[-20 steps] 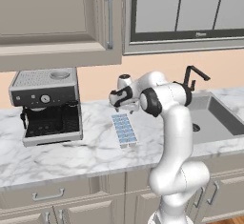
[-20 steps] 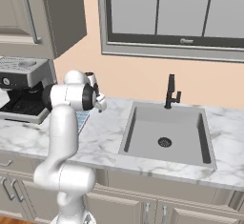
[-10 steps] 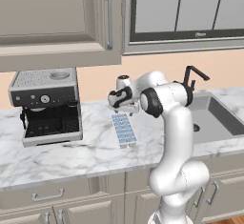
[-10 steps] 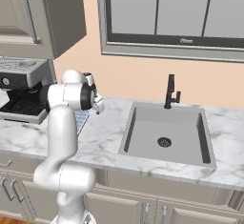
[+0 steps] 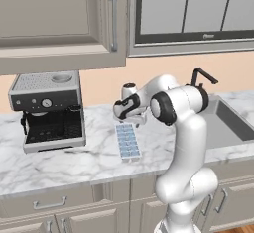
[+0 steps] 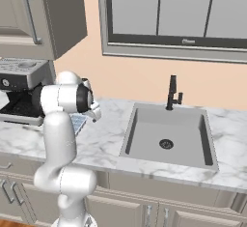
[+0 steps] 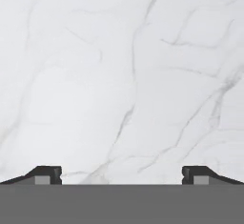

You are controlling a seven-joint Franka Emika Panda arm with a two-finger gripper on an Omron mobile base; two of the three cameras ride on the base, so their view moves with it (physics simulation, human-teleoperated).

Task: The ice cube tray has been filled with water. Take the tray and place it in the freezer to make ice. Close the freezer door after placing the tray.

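Observation:
The ice cube tray (image 5: 127,141) lies flat on the marble counter (image 5: 74,165), its pale blue water (image 5: 129,146) showing in two rows of cells. My gripper (image 5: 132,122) points down just above the tray's far end, open and empty. In the hand view the gripper (image 7: 122,175) looks onto bare marble, its fingertips (image 7: 47,174) wide apart. From the right base view the tray (image 6: 77,122) shows partly behind the arm, with the gripper (image 6: 95,114) beside it. The freezer and the freezer door are out of view.
An espresso machine (image 5: 49,110) stands on the counter to the left of the tray. A sink (image 6: 166,136) with a black faucet (image 6: 172,93) lies to the right. A wall cabinet (image 5: 59,19) hangs above, and a window (image 6: 173,13) is behind the sink.
The hand has sunk slightly toward the counter at the tray's far end. The jaws stay open and the tray has slid toward the counter's front edge.

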